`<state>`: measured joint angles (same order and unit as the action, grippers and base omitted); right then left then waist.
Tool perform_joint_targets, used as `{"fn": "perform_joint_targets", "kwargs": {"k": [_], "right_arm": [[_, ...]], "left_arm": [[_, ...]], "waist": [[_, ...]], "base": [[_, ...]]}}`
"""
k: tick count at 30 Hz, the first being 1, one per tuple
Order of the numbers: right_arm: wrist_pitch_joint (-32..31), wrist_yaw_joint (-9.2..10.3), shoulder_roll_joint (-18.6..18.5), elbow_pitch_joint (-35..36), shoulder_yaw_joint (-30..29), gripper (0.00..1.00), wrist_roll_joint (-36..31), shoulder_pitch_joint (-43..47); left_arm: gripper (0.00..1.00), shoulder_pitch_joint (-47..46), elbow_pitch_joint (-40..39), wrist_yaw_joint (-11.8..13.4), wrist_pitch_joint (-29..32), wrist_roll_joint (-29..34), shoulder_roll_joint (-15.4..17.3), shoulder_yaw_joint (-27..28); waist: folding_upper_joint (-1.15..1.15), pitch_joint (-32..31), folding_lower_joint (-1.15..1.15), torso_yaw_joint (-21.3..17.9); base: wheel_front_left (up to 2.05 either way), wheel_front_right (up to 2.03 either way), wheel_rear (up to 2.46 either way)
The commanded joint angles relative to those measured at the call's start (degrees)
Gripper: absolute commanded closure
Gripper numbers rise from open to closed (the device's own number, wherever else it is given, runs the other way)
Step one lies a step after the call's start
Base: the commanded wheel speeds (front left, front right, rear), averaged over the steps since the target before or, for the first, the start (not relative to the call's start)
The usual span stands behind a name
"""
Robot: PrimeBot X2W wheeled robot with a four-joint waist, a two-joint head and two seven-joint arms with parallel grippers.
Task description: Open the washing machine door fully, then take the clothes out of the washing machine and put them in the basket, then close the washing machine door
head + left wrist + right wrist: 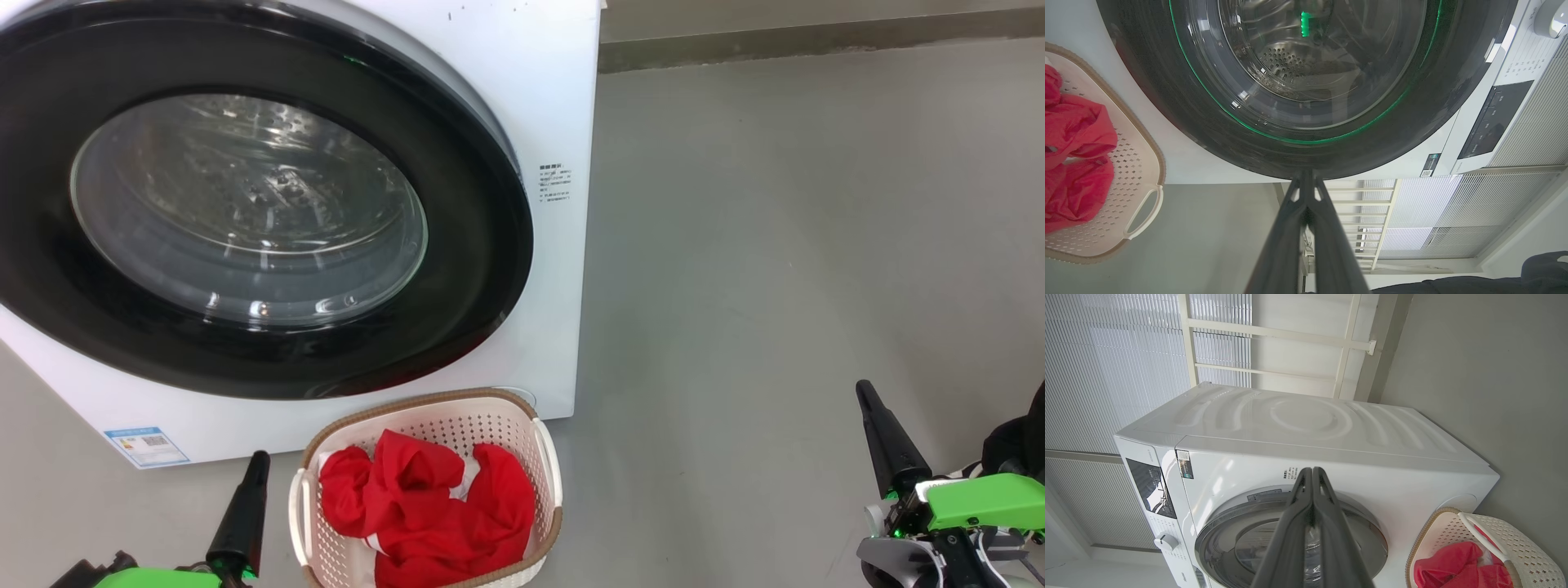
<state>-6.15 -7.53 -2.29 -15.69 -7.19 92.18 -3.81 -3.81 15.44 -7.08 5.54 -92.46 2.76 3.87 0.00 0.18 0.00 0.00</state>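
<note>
The washing machine door (245, 212), with its black rim and clear window, lies shut against the white washing machine (539, 98); the steel drum behind the glass looks empty. In front of the machine stands the basket (424, 404) with the red clothes (424, 506) heaped inside. My left gripper (259, 459) is shut and empty, just left of the basket. My right gripper (864, 390) is shut and empty too, far to the right above the floor. The left wrist view has the left gripper (1306, 175) pointing at the door (1306, 61), and the right gripper (1312, 471) points at the machine's front (1229, 469).
Open grey floor (775, 245) stretches right of the machine to the wall base (816, 41). A blue label sticker (147, 445) sits low on the machine's front. The control panel (1490, 122) and a dial (1165, 542) are on its top strip. White blinds (1106, 355) hang behind.
</note>
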Motion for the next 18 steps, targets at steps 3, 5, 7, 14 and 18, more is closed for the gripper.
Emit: {"fn": "perform_joint_targets", "kwargs": {"k": [3,5,7,14,18], "right_arm": [[-0.33,0.04,-0.64,1.67,0.68,1.00,-0.01,-2.37],[-0.34,0.04,-0.63,1.67,0.67,1.00,-0.01,-2.37],[-0.34,0.04,-0.63,1.67,0.67,1.00,-0.02,-2.37],[-0.34,0.04,-0.63,1.67,0.66,1.00,-0.02,-2.37],[-0.35,0.04,-0.63,1.67,0.66,1.00,-0.03,-2.37]], "left_arm": [[1.00,-2.34,-1.41,-0.41,0.55,-0.12,0.50,2.15],[1.00,-2.34,-1.41,-0.41,0.56,-0.10,0.49,2.17],[1.00,-2.34,-1.41,-0.41,0.57,-0.09,0.48,2.18],[1.00,-2.34,-1.41,-0.41,0.61,-0.05,0.44,2.24],[1.00,-2.35,-1.41,-0.41,0.64,-0.03,0.42,2.26]], "waist": [[0.00,0.00,0.00,0.00],[0.00,0.00,0.00,0.00],[0.00,0.00,0.00,0.00],[0.00,0.00,0.00,0.00],[0.00,0.00,0.00,0.00]], "base": [[0.00,0.00,0.00],[0.00,0.00,0.00],[0.00,0.00,0.00],[0.00,0.00,0.00],[0.00,0.00,0.00]]}}
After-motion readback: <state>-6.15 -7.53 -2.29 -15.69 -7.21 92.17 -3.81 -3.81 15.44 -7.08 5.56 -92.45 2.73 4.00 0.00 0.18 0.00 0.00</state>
